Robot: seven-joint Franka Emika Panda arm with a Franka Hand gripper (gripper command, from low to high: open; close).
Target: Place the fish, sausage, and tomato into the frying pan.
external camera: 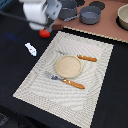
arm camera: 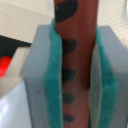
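Observation:
My gripper [external camera: 50, 26] is shut on the sausage [arm camera: 75, 50], a reddish-brown rod with dark spots that sits between the green pads [arm camera: 54, 75] in the wrist view. In the exterior view one end of the sausage [external camera: 57, 26] sticks out beside the fingers. The gripper hangs over the placemat's far corner. The red tomato [external camera: 45, 33] lies just below it and shows in the wrist view [arm camera: 4, 67]. The small white fish [external camera: 31, 49] lies on the dark table towards the exterior view's left. The blue-grey frying pan [external camera: 90, 15] stands on the brown board at the back.
A dark grey pot [external camera: 67, 10] stands next to the pan, close to the gripper. A beige bowl [external camera: 123, 17] is at the far right. A striped placemat [external camera: 30, 85] holds a round tan plate [external camera: 68, 66] and two orange-handled pieces of cutlery [external camera: 86, 58] [external camera: 73, 83].

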